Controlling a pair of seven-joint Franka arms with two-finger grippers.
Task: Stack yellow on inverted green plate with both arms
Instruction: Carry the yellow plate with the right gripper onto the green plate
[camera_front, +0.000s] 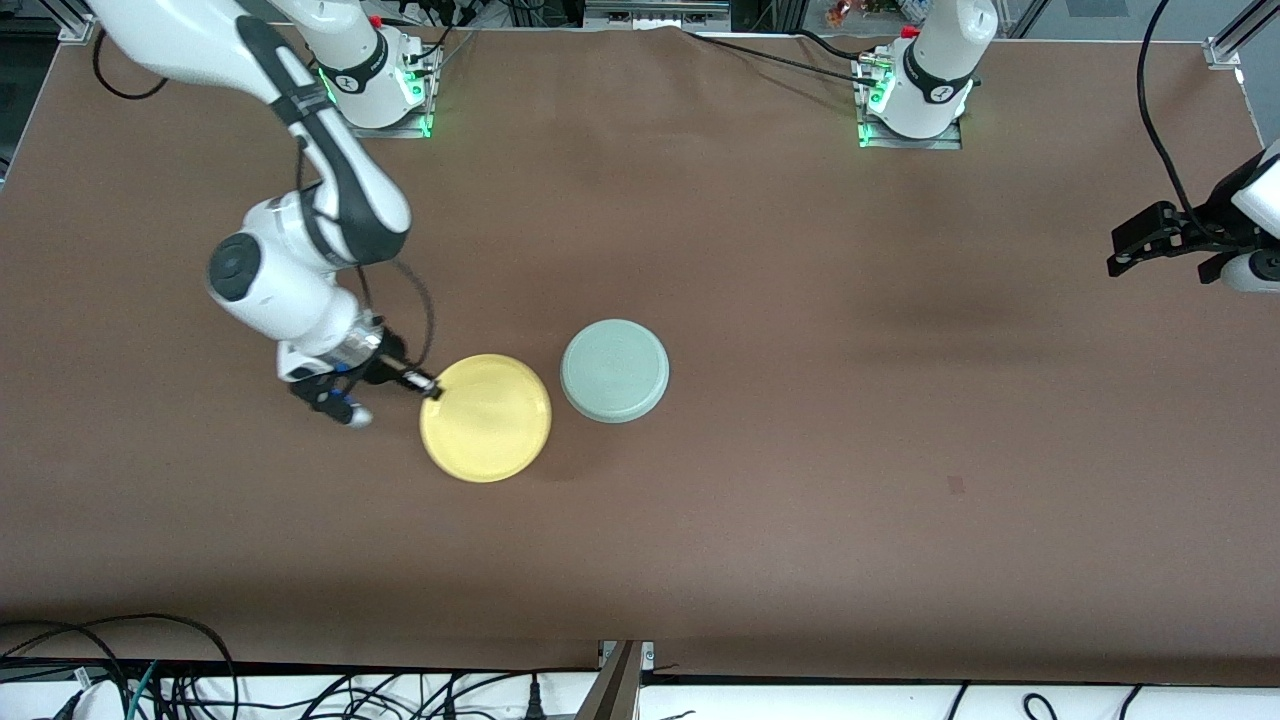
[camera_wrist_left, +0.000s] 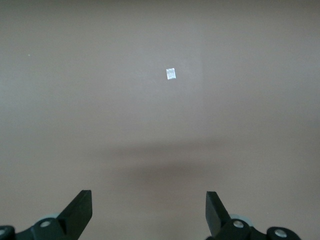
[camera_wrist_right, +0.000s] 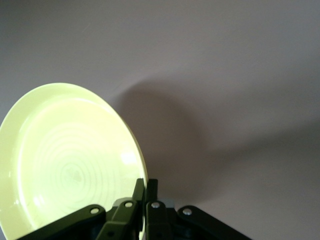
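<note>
- Near the middle of the brown surface (camera_front: 760, 300), the yellow plate (camera_front: 486, 417) was held in the air beside the green plate (camera_front: 614, 370), which rested upside down.
- The right gripper (camera_front: 428, 388) had its fingers clamped on the yellow plate's rim, at the edge toward the right arm's end.
- The left gripper (camera_front: 1125, 255) waited with fingers spread wide, empty, over the surface's edge at the left arm's end.

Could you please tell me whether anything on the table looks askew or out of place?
Nothing looks wrong. The round pale green plate lies upside down, as intended; the right gripper is pinching the round yellow plastic plate by its rim.
</note>
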